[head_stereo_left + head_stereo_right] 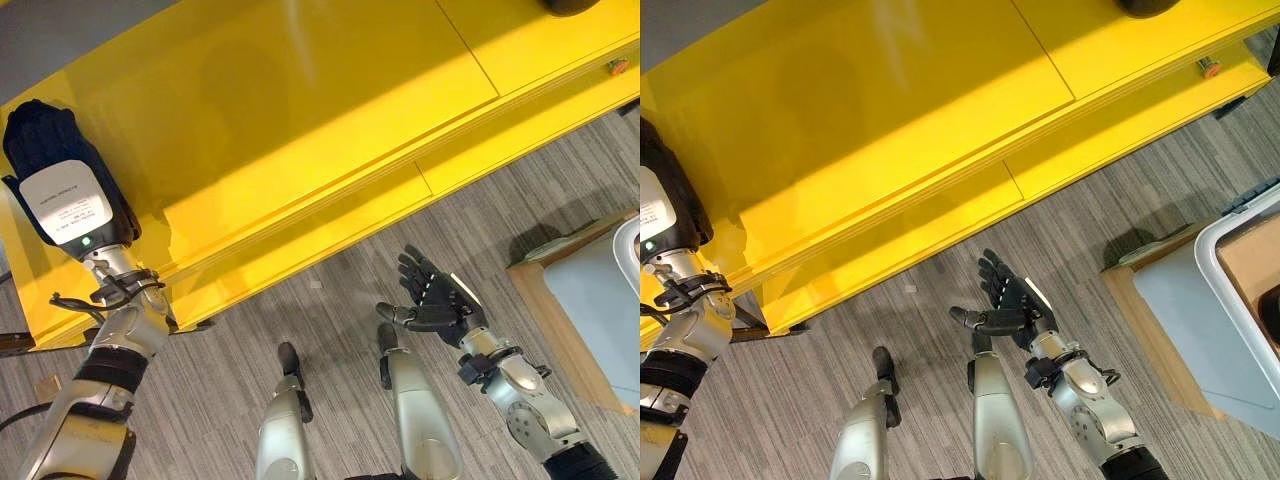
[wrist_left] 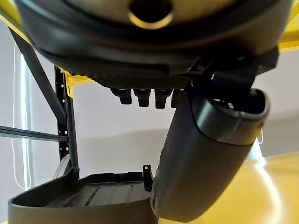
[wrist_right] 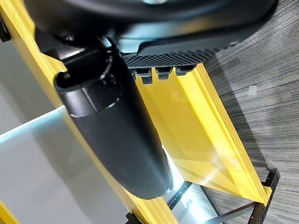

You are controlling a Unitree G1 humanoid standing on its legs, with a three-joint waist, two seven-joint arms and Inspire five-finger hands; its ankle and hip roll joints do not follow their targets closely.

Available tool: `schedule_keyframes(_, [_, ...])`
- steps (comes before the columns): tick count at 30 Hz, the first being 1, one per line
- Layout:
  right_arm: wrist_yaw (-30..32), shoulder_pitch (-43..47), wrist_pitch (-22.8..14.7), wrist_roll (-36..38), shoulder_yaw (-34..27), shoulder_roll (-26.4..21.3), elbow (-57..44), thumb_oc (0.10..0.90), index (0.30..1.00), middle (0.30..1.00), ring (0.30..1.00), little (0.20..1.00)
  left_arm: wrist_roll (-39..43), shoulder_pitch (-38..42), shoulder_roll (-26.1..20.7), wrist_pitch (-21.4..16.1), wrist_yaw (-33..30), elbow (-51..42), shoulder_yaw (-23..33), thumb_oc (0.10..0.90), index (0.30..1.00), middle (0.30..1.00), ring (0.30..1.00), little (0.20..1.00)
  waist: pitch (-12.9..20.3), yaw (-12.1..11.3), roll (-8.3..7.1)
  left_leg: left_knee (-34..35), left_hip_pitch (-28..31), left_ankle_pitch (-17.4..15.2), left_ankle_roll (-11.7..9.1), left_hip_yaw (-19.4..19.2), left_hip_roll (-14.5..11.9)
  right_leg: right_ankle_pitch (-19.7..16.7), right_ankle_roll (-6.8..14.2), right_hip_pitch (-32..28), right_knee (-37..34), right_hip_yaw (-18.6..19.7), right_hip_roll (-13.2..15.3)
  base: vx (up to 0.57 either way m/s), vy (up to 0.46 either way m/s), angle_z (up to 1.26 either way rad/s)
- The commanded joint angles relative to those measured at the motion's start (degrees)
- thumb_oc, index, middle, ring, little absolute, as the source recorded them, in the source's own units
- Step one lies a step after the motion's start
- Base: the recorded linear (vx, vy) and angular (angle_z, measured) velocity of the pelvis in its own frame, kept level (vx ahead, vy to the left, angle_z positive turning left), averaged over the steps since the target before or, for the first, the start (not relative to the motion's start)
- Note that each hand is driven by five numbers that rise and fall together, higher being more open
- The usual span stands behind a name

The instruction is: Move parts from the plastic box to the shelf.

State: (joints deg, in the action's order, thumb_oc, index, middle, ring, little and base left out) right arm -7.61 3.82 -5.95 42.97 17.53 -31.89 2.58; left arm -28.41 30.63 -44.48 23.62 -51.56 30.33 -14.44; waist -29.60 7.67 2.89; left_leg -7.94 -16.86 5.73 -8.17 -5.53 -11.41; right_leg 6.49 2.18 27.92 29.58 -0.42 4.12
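Left eye view showed the right hand (image 1: 440, 303) open and empty above the floor; the plastic box (image 1: 1240, 270) lay to its right, nearer than the left hand (image 1: 50, 150) over the yellow shelf (image 1: 300, 120), fingers unseen.

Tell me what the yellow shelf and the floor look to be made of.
The yellow shelf looks like painted metal or glossy laminate: smooth, with soft reflections and sharp panel seams; which one I cannot tell. The floor looks like grey carpet tile or textured vinyl, going by its fine striped pattern and matte look.
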Motion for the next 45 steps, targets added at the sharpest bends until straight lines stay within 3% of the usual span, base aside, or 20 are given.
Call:
schedule_keyframes(1, [-2.5,1.2,-5.3,2.1,0.8,2.7,-6.3,0.9,1.0,1.0,1.0,1.0,-4.0,2.6,-6.5,1.2,-7.6,-1.9,3.2,0.9,1.0,1.0,1.0,1.0,3.2,0.4,-2.13,-2.1,-4.0,-0.5,3.4,-2.7,4.1,3.2,-0.9,-5.9,-3.7,-5.3,0.4,0.01,-0.039,0.06])
schedule_keyframes(10, [-1.8,0.7,-5.9,2.0,2.0,3.2,-6.0,0.9,1.0,1.0,1.0,1.0,-5.4,3.8,-6.4,-0.2,-12.6,-2.0,4.7,0.9,1.0,1.0,1.0,1.0,3.9,-0.6,-2.0,-2.5,-3.6,-0.6,3.3,-1.7,4.4,3.7,-1.0,-7.6,-3.4,-6.8,0.9,0.02,-0.005,0.08])
schedule_keyframes(20, [-1.2,0.4,-4.9,1.8,2.3,3.1,-6.3,0.9,1.0,1.0,1.0,1.0,-5.8,2.3,-5.8,-0.9,-12.3,-3.0,6.0,0.9,1.0,1.0,1.0,1.0,4.3,-1.0,-1.65,-2.9,-3.4,-0.4,3.2,-1.3,4.7,3.9,-0.9,-8.4,-3.1,-7.2,1.4,0.02,0.008,0.05])
schedule_keyframes(28, [-1.9,-0.3,-4.0,2.1,1.9,2.4,-5.9,0.9,1.0,1.0,1.0,1.0,-4.8,6.0,-6.6,-0.4,-10.9,-0.8,4.6,0.9,1.0,1.0,1.0,1.0,4.4,0.1,-1.81,-3.4,-3.7,0.0,3.1,-1.7,4.2,3.7,-1.0,-8.5,-3.0,-6.6,1.1,0.0,0.002,0.0])
schedule_keyframes(38, [-2.7,-1.1,-4.0,2.5,1.7,2.3,-6.1,0.9,1.0,1.0,1.0,1.0,-5.3,9.8,-6.8,-4.3,-11.1,1.4,2.0,0.9,1.0,1.0,1.0,1.0,4.1,1.0,-2.44,-4.4,-3.7,0.1,3.1,-2.1,3.5,2.9,-0.9,-9.3,-3.6,-6.0,0.5,0.0,-0.014,0.0])
schedule_keyframes(45, [-3.9,-3.4,-5.1,1.8,0.8,3.5,-6.2,0.9,1.0,1.0,1.0,1.0,-5.3,4.7,-6.2,-8.3,-12.8,-2.7,5.1,0.9,1.0,1.0,1.0,1.0,4.8,0.3,-2.42,-3.5,-1.7,-0.1,3.1,-1.8,3.5,2.8,-0.7,-12.5,-5.6,-6.5,0.4,0.0,-0.005,0.0])
